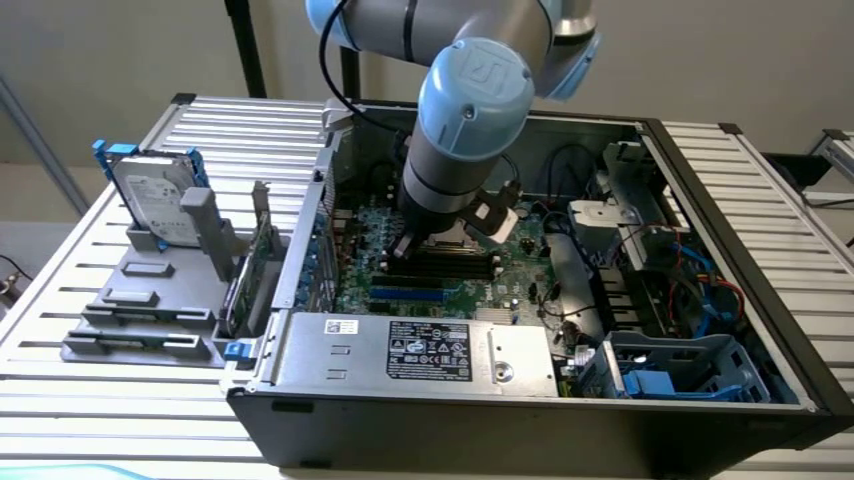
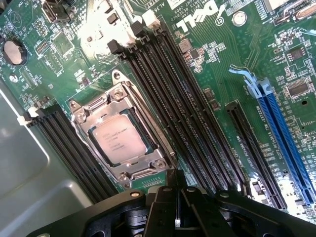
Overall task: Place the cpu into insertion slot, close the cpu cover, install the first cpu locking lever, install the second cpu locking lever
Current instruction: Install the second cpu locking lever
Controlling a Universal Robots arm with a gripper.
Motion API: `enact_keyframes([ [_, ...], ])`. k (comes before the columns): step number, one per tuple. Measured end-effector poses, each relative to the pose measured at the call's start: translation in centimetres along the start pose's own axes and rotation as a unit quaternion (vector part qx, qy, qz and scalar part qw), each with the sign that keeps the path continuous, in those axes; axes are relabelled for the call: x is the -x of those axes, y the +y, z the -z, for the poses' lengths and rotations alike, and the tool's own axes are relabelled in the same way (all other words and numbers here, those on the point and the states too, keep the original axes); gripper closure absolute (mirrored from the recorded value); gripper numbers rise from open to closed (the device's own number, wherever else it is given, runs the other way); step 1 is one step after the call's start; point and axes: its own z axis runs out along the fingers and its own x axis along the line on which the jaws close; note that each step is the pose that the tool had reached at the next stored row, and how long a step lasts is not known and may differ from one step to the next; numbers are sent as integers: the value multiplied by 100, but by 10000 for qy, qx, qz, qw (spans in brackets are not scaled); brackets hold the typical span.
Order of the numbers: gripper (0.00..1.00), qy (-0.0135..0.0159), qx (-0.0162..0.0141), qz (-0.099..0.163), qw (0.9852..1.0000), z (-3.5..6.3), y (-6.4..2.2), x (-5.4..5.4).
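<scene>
The chip (image 2: 118,139) is sitting in the socket (image 2: 81,129) on the green board (image 2: 212,64), with the metal cover (image 2: 140,170) lying closed around it. The gripper (image 2: 177,210) is hanging just beside the socket's edge with its fingers narrowed together, holding nothing. I judge that a slightly off push could be scraping the memory slots (image 2: 168,98) beside the socket or bending the cover.
</scene>
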Motion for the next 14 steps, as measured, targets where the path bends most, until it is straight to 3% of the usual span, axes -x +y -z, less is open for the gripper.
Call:
enact_keyframes([
  [14, 89, 2, 0, 0, 10000, -17, 2, 2],
])
